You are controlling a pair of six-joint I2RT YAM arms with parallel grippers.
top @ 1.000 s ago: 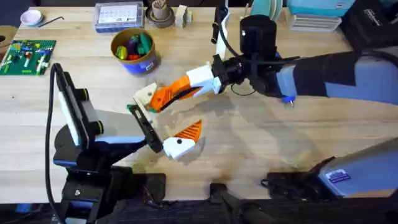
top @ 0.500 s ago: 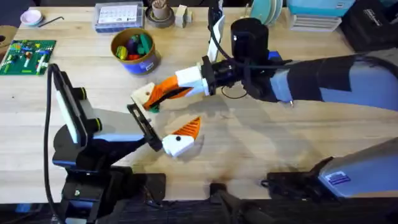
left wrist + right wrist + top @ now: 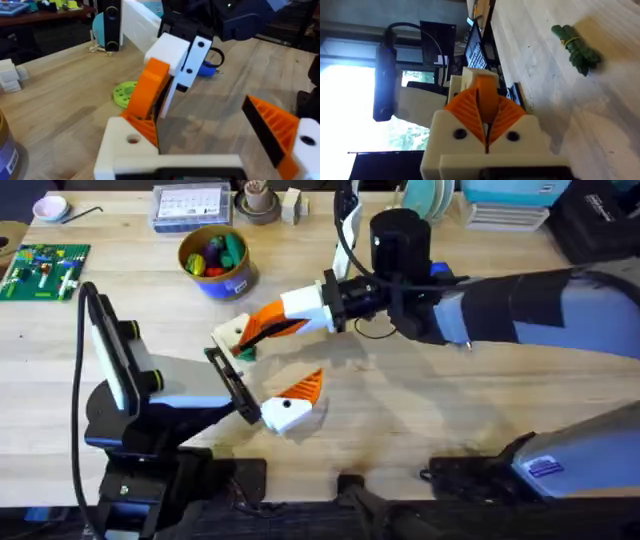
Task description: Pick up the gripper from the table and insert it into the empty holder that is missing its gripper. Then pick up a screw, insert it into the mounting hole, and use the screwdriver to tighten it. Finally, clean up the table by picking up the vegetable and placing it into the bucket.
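Gripper (image 3: 268, 323), the small orange ribbed finger, is clamped between the right claw (image 3: 270, 326)'s orange pads and sits at the empty holder (image 3: 231, 333), the white mount on the left arm's end, near the middle of the worktop (image 3: 400, 390). Over the last second the right arm has carried it leftward, up to that mount; in the last half second it has barely shifted. I judge this as the insertion step: the piece has been brought to the holder and the arm has slowed to seat it.

From the left wrist, the orange piece (image 3: 147, 95) comes down against the white block (image 3: 127, 145), but whether it has entered the slot or merely leans on the face cannot be told. The left claw (image 3: 262, 377) carries one orange finger (image 3: 302, 389) on its other white mount, so its jaws stand apart with nothing held.

A screw hole shows in the white block, yet no loose screw can be made out. The vegetable (image 3: 577, 47) lies on bare wood just beside the holder; from overhead it is largely covered by the mount. The bucket (image 3: 215, 263) stands farther off to the left, toys inside. A blue object (image 3: 206, 69) behind the right arm may be the screwdriver, mostly hidden.
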